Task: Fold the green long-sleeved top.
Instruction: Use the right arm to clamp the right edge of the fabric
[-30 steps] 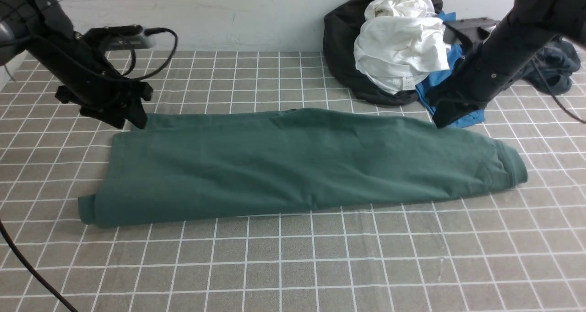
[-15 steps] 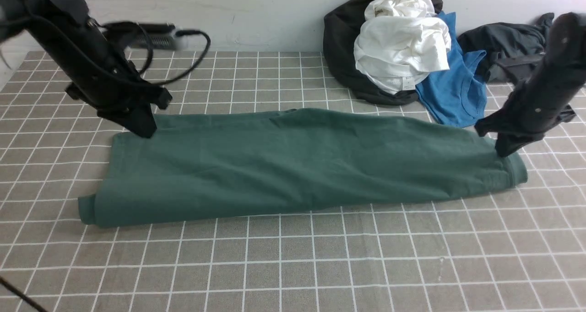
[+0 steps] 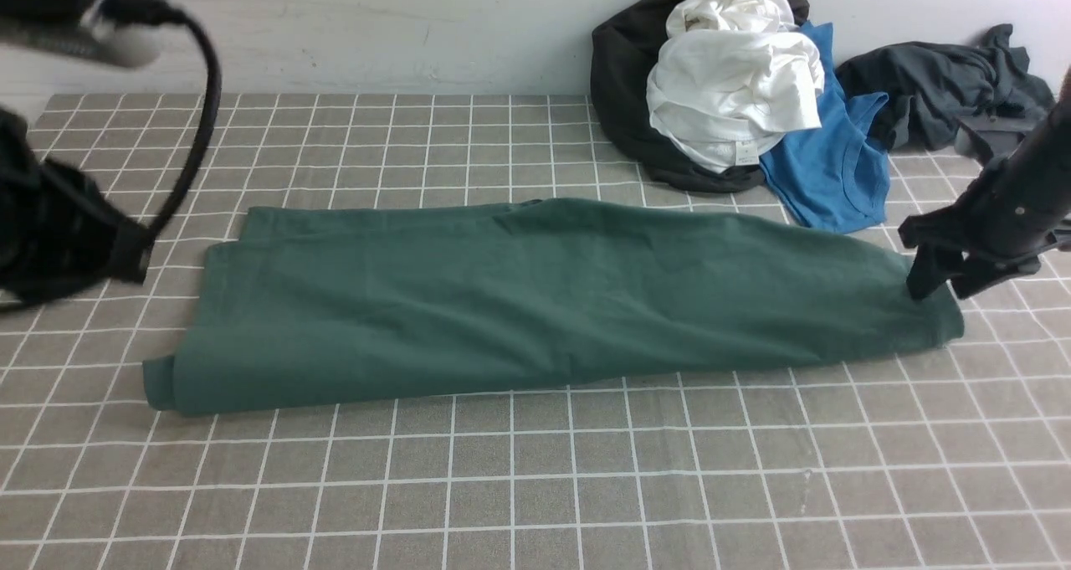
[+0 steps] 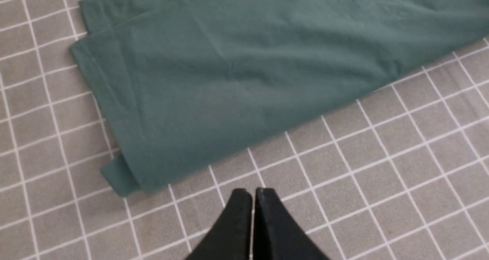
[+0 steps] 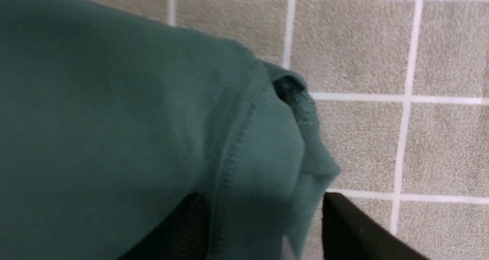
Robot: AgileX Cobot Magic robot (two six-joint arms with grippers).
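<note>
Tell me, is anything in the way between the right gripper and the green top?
No, nothing visible is. The right gripper stands open at the cuffed end of the top, with the cloth edge between its jaws.

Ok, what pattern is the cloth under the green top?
The tablecloth is grey-brown with a white square grid; the front view shows it best.

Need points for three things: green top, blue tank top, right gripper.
green top (image 3: 535,302), front view, middle of the folded body.
blue tank top (image 3: 807,181), front view, body fabric beside the neckline.
right gripper (image 3: 939,289), front view, midway between its spread fingertips at the top's right end.
</note>
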